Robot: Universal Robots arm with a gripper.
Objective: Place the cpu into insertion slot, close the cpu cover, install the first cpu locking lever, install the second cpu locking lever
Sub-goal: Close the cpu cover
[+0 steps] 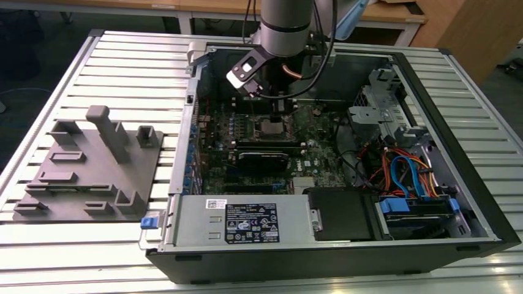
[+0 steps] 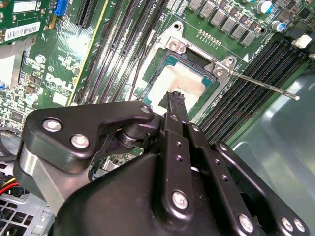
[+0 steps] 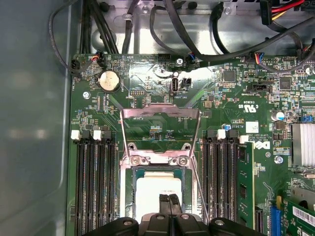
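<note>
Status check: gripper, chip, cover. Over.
Copy: gripper shut, empty, tips over the cpu. It sits in the insertion slot. The cpu cover open, lying back; locking lever free. Nothing in the way.

Cpu: the gripper is covering its near edge in both wrist views.
Insertion slot: the first wrist view's edge is cutting it off.
Arm: it is running off the exterior view's upper middle edge, and the socket contents there are showing too small to tell.

Exterior view high over the computer case; both wrist views close above the insertion slot.
</note>
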